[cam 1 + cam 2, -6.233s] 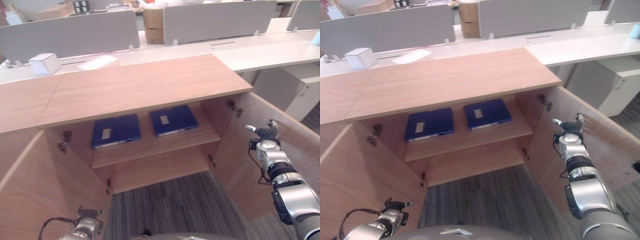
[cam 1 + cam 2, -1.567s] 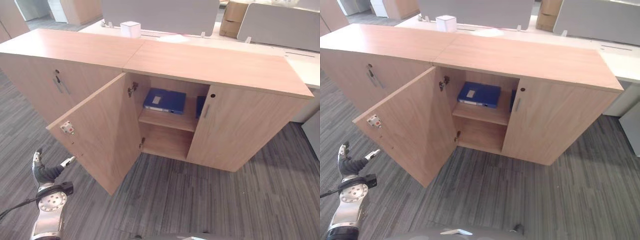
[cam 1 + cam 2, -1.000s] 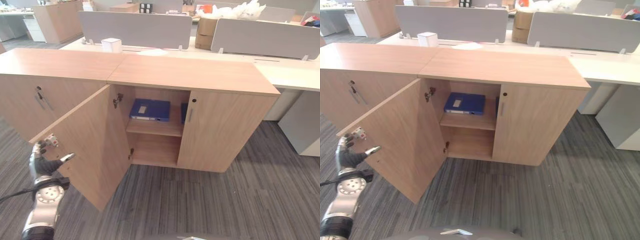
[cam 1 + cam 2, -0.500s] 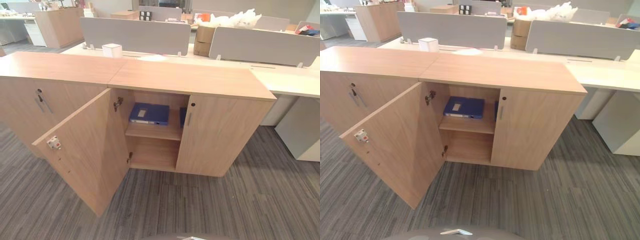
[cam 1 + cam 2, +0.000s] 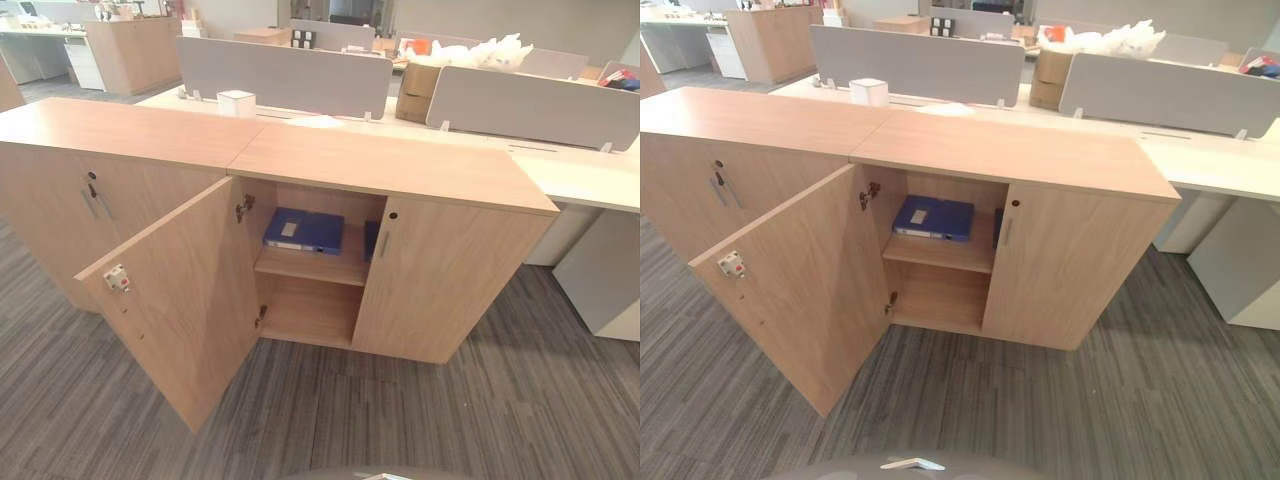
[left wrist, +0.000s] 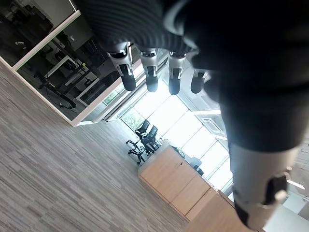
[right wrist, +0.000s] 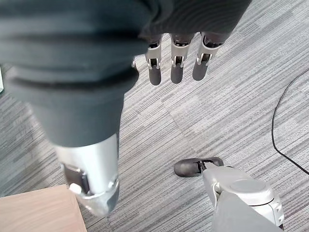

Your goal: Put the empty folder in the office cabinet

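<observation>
The wooden office cabinet [image 5: 390, 165] stands ahead with its left door [image 5: 175, 300] swung wide open and its right door [image 5: 450, 280] closed. A blue folder [image 5: 303, 230] lies flat on the upper shelf, and the edge of a second blue folder [image 5: 369, 238] peeks out behind the closed door. The lower shelf [image 5: 312, 310] is bare. In the left wrist view my left hand [image 6: 147, 72] hangs over the carpet with straight fingers and holds nothing. My right hand [image 7: 175, 63] hangs likewise over the carpet, fingers straight and empty.
A closed neighbouring cabinet [image 5: 60, 190] adjoins on the left. Behind are desks with grey divider panels [image 5: 285, 75], a white box [image 5: 236, 103] and a cardboard box [image 5: 420, 80]. Grey striped carpet [image 5: 450, 420] spreads in front of the cabinet.
The right door, open six seconds ago, is closed. My left hand, near the open door's latch a second ago, has moved away. The camera has drawn back and risen.
</observation>
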